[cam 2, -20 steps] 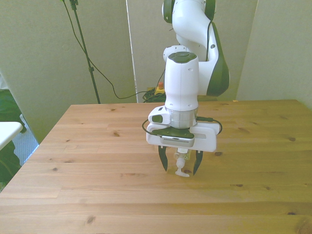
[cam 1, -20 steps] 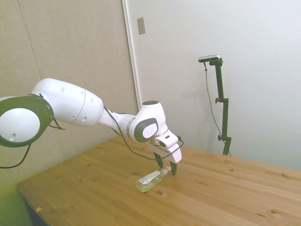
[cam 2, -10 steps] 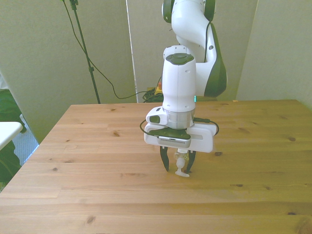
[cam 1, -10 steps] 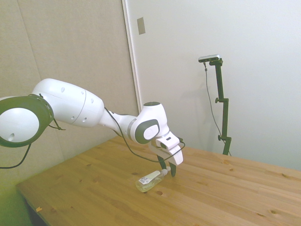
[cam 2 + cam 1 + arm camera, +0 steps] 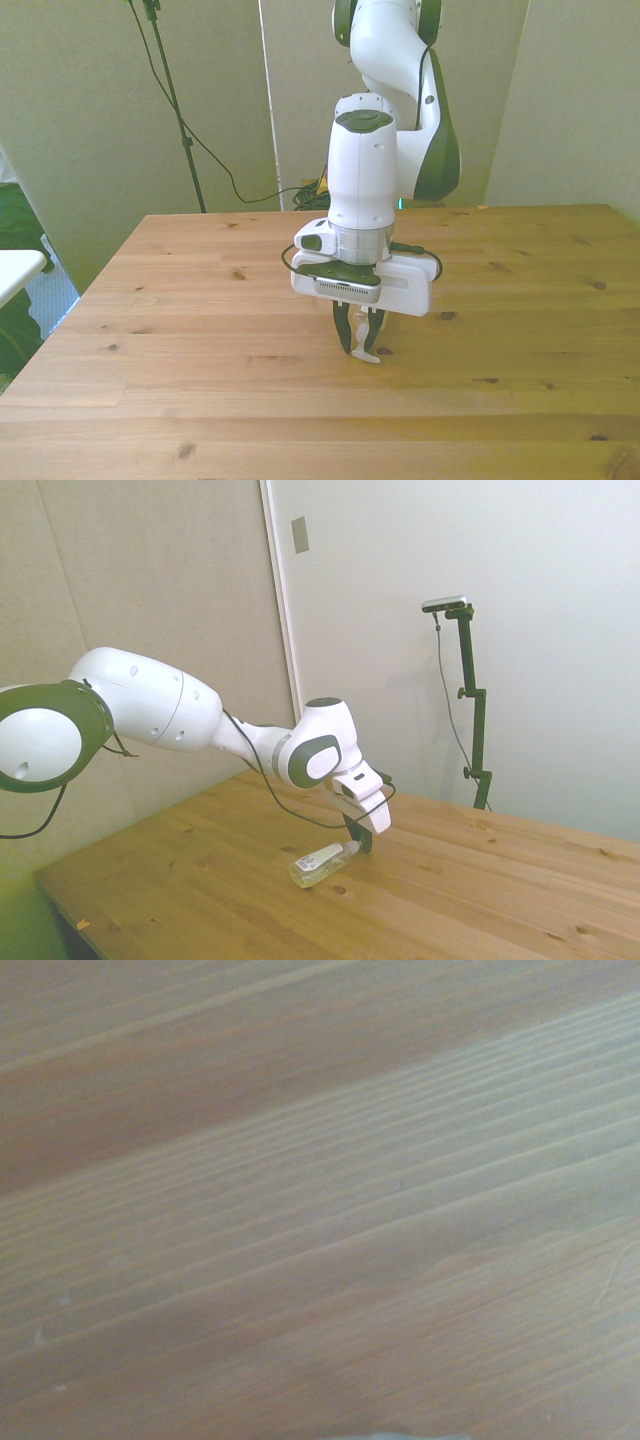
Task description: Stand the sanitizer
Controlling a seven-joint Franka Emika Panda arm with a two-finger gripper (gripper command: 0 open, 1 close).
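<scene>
One table (image 5: 480, 900) of pale wood carries one bottle (image 5: 318, 863), lying on its side on the table near its middle; one gripper (image 5: 361, 340) with two dark fingers (image 5: 346, 332) sits over the bottle's white pump end; one arm (image 5: 170, 715) reaches over the table

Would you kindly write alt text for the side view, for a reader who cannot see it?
A white robot arm reaches in from the left, its gripper closing around the nozzle end of the sanitizer, a small clear bottle lying on its side on the wooden table. A plain wall stands behind.
</scene>
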